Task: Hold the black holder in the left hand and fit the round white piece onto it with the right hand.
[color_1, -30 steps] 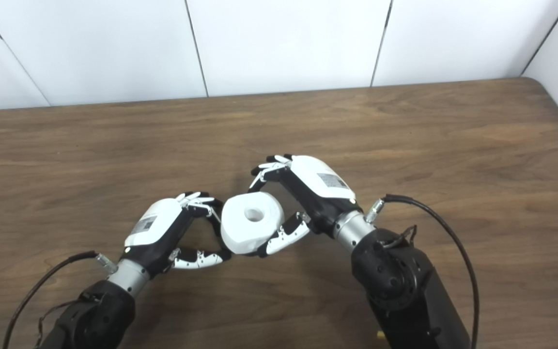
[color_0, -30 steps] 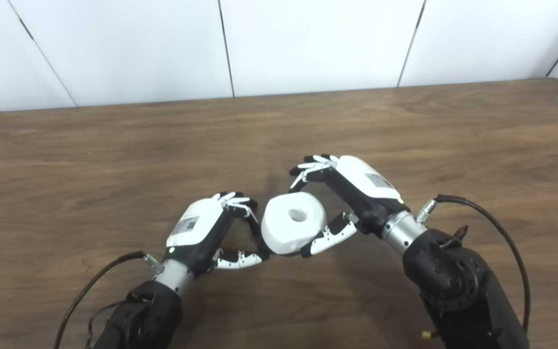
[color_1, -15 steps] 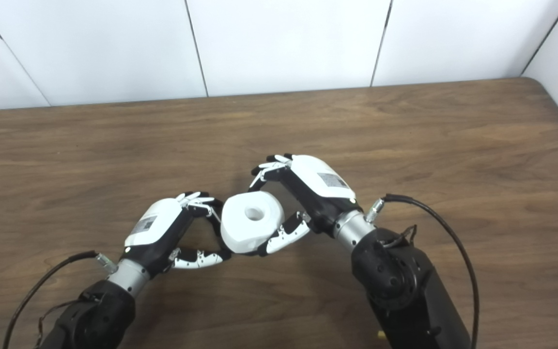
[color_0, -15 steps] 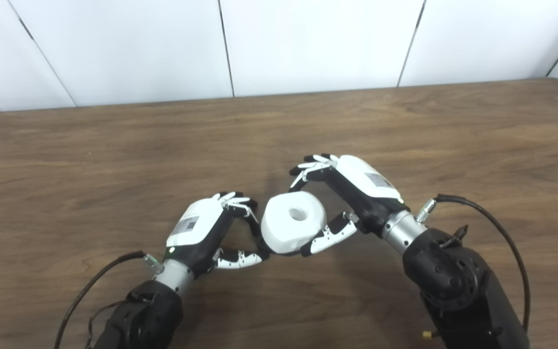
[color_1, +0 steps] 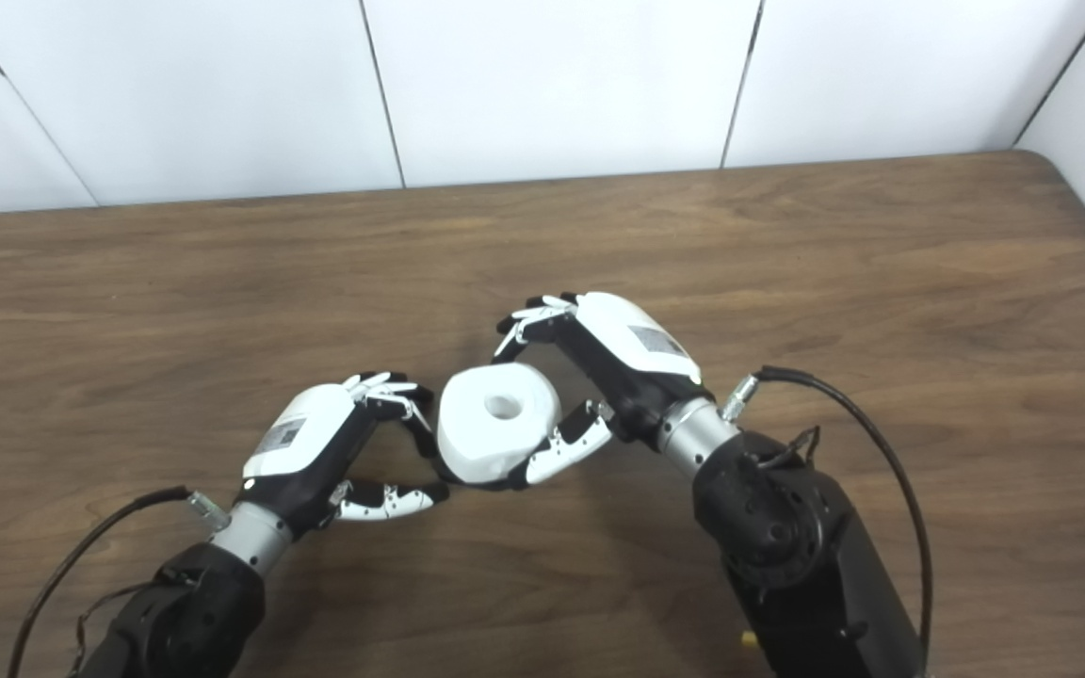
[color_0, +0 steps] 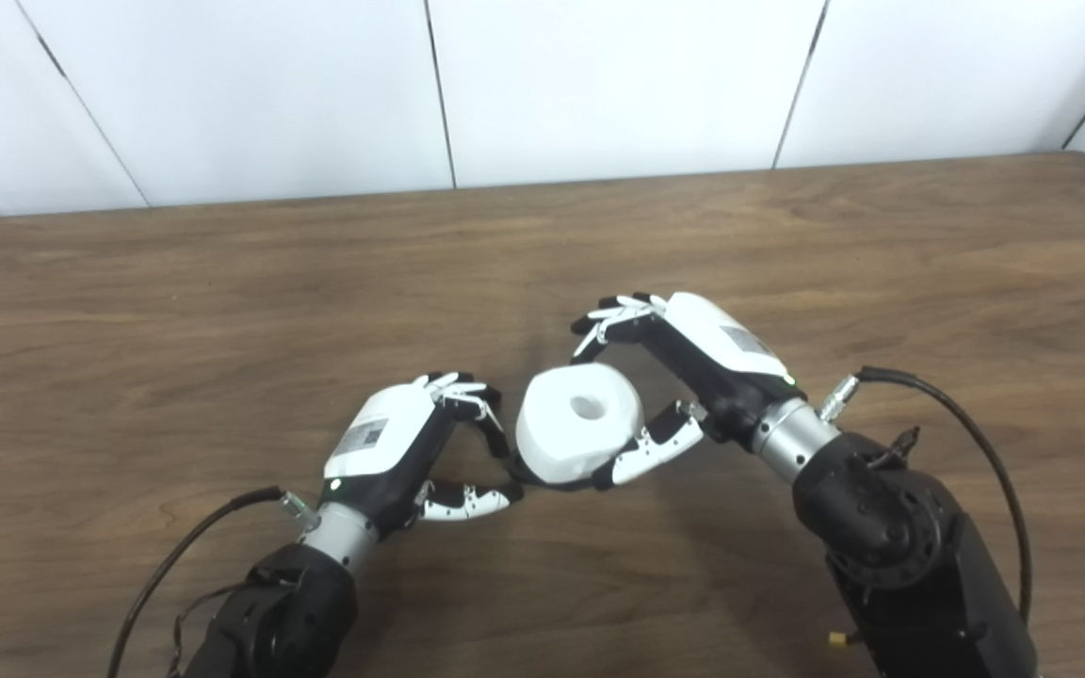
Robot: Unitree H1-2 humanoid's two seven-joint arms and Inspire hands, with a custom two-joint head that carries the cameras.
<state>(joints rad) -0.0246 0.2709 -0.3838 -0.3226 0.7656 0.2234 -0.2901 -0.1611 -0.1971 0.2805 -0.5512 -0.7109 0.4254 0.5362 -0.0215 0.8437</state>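
Right hand (color_0: 684, 377), grasping the round white piece (color_0: 580, 424), has edged rightward; left hand (color_0: 411, 447) curled, empty; fit seems incomplete.

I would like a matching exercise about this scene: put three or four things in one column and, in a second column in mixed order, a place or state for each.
Things:
1. left hand
2. right hand
3. round white piece
4. table

Places or states:
A. brown wood, under everything
B. between the two hands, its hole facing up
C. on the piece's left side, fingers curled
D. thumb under the piece, fingers above it

Pairs: 1-C, 2-D, 3-B, 4-A
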